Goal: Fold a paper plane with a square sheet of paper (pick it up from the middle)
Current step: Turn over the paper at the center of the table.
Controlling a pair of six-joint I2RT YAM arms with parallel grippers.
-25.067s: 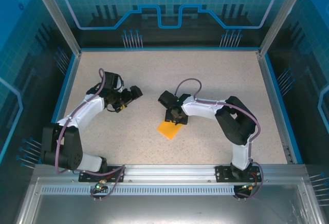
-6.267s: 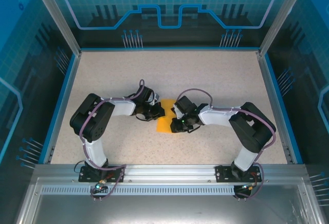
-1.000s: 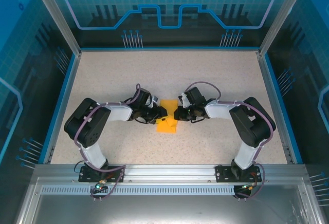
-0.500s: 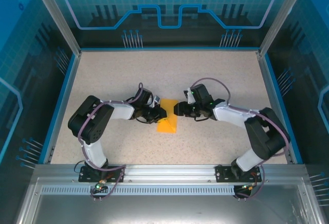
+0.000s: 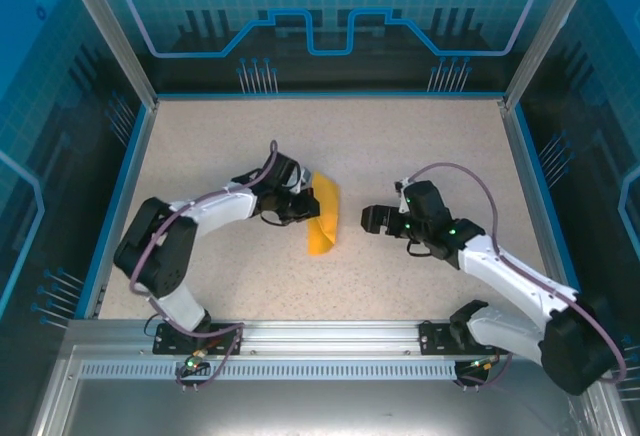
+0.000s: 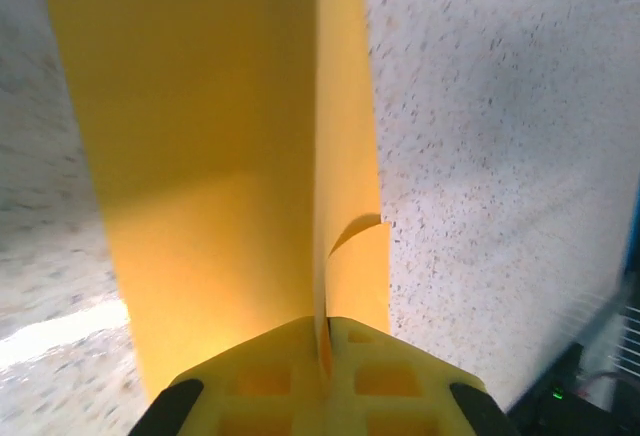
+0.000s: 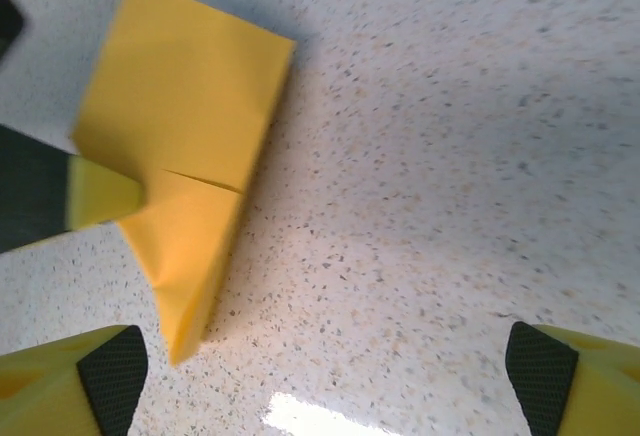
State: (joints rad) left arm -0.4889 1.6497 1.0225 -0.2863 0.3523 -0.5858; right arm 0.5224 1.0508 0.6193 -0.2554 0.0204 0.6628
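The square sheet of paper (image 5: 324, 218), orange-yellow, is folded into a narrow pointed shape and stands tilted on the speckled table near its middle. My left gripper (image 5: 308, 208) is shut on the paper's left edge. In the left wrist view the yellow fingertips (image 6: 400, 366) pinch a thin layer of the paper (image 6: 200, 156), and a loose flap curls beside them. My right gripper (image 5: 370, 220) is open, a short way right of the paper, touching nothing. The right wrist view shows the folded paper (image 7: 190, 116), its point toward the camera, and my right gripper (image 7: 328, 356) spread wide over bare table.
The speckled table (image 5: 400, 146) has a blue rim (image 5: 330, 95) at the back and sides. Metal frame posts (image 5: 110, 36) rise at the far corners. The arm bases sit on the rail (image 5: 330, 334) at the near edge.
My right gripper let go, opened wide and drew back to the right. My left gripper closed on the paper, which now stands up on edge, a little farther back.
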